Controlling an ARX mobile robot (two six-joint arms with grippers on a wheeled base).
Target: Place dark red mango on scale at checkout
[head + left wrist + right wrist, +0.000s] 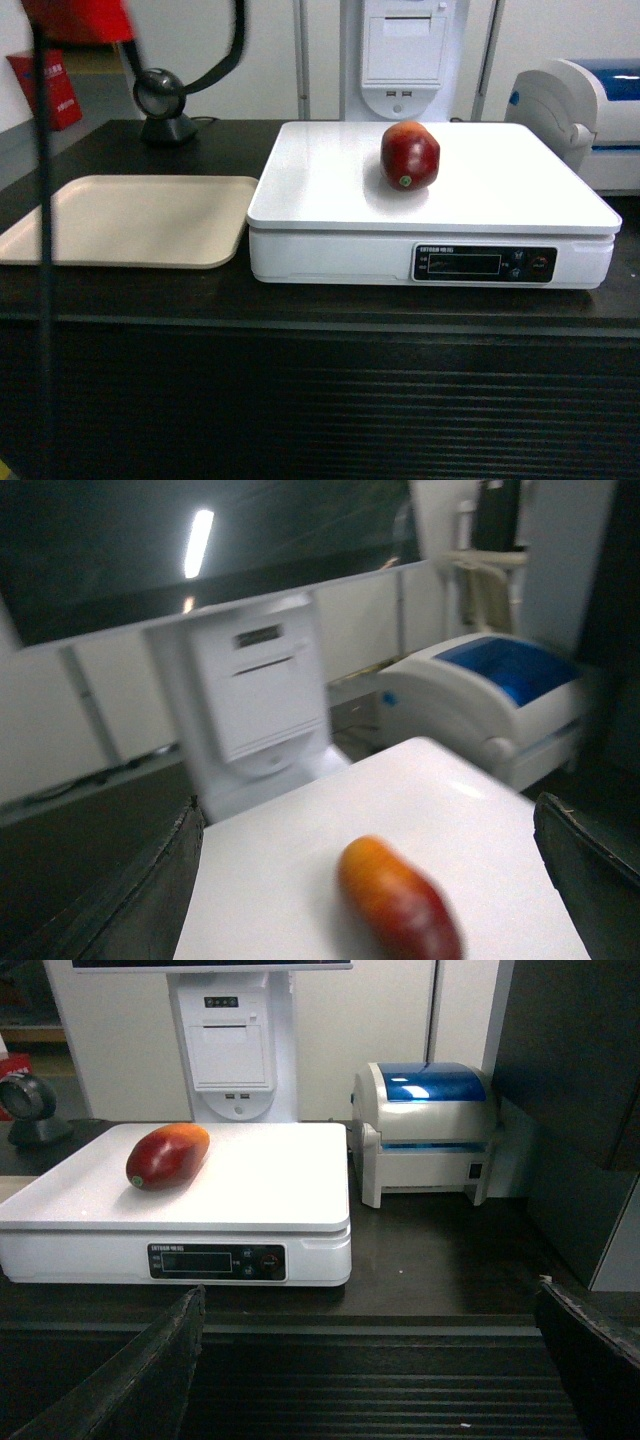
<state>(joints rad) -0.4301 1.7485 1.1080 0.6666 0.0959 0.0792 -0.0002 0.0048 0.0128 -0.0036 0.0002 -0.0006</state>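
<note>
The dark red mango [409,155] lies on the white platform of the scale [330,205], which stands on the black checkout [320,400]. Neither gripper shows in the head view. In the blurred left wrist view, my left gripper [367,805] is wide open above the scale [280,880]. The mango [400,900] rests on the platform below, apart from both fingers [150,900]. My right gripper [370,1290] is open and empty in front of the checkout's ribbed panel [370,1400]. It is lower than and to the right of the scale [300,1175] and the mango [167,1155].
A beige tray [130,222] lies left of the scale. A black scanner [165,100] stands behind the tray. A white and blue printer [590,110] sits at the right and a white terminal [405,55] behind the scale. A thin black cable [42,260] hangs at the left.
</note>
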